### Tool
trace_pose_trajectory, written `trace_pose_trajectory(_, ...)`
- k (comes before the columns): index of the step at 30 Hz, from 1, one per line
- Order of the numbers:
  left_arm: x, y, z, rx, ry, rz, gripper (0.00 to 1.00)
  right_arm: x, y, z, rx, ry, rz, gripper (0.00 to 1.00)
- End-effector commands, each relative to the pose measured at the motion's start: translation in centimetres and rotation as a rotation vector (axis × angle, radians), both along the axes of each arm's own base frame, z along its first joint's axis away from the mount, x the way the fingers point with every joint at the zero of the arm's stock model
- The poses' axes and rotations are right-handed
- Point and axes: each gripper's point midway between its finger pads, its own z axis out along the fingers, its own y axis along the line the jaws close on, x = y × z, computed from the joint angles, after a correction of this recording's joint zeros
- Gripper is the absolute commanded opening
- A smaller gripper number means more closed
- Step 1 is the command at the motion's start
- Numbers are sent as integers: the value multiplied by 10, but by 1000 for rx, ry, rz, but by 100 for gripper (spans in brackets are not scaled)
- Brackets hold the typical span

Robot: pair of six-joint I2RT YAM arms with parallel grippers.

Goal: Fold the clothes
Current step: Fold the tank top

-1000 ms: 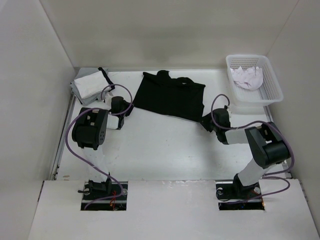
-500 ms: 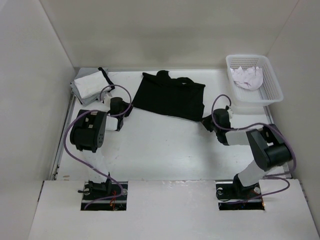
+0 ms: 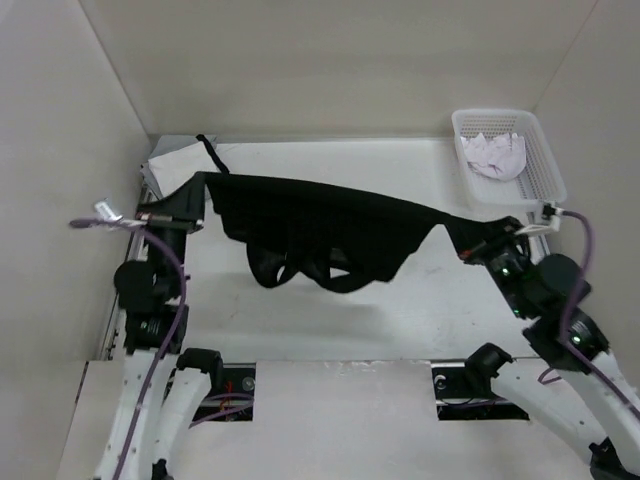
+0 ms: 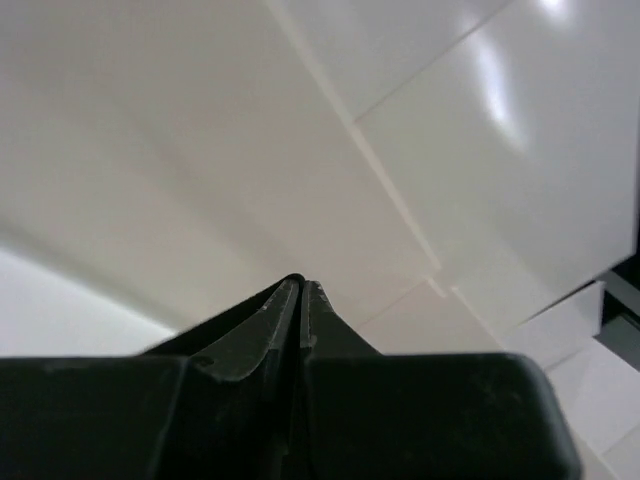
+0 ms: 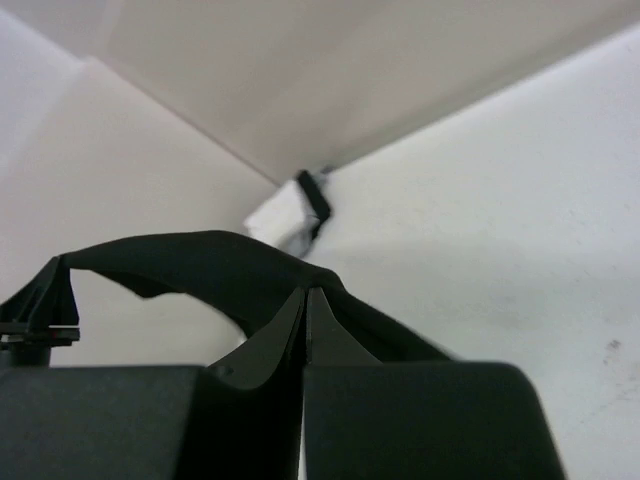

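The clothes [image 3: 320, 225], a black tank top, hang in the air, stretched wide between both arms with the straps drooping below the middle. My left gripper [image 3: 195, 197] is shut on its left corner, raised near the left wall. In the left wrist view the jaws [image 4: 300, 285] are pressed together and black fabric shows past them, running from the tips down to the left. My right gripper [image 3: 468, 236] is shut on the right corner. In the right wrist view black fabric [image 5: 200, 265] runs from the closed tips [image 5: 305, 292] off to the left.
A white basket [image 3: 545, 175] holding a white garment [image 3: 497, 155] stands at the back right. A grey-and-white stack with black trim [image 3: 170, 162] lies at the back left, also seen as the stack [image 5: 285, 215] in the right wrist view. White walls enclose the table.
The tank top lay flat at the back of the table. The right gripper has shut, and both arms have risen and spread, lifting the top and stretching it in the air.
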Motion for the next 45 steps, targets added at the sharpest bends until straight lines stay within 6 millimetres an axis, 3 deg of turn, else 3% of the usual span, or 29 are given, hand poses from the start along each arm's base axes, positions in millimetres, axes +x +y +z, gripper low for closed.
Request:
trace_pose_trajectory(1,-28,5,-10,94,104,24,0,-25,-20,-16,-173,89,-33,1)
trace_pose_trajectory(3,-34,6,-17,115,135,24,0,-28,-13,-13,-191,86,1,1)
trace_pose_trajectory(6,-22,5,-50,121,228,20,0,-19,7,-22,-237,111,40,1)
trace_pose_trajectory(10,14,3,-117,120,395,6,0,14,29,-53,-294,163,60,2)
trace_pose_trajectory(12,36,6,-153,117,473,17,0,42,36,-76,-303,216,79,2)
trace_pose_trajectory(15,76,11,-202,73,577,39,0,100,39,-114,-276,300,89,2)
trace_pose_trajectory(18,128,5,-228,37,626,33,0,163,42,-148,-255,393,86,2)
trace_pose_trajectory(22,199,-5,-231,10,635,10,0,240,39,-167,-221,458,74,0)
trace_pose_trajectory(25,226,-9,-224,9,626,0,0,267,30,-168,-207,475,53,0)
trace_pose_trajectory(27,226,-7,-222,8,615,-3,0,265,27,-164,-205,464,48,0)
trace_pose_trajectory(29,214,-4,-225,7,616,1,0,253,25,-167,-210,464,46,0)
trace_pose_trajectory(37,143,12,-266,-14,632,16,0,180,11,-207,-155,485,22,0)
trace_pose_trajectory(45,93,17,-276,-29,617,-22,0,113,16,-238,-162,514,51,0)
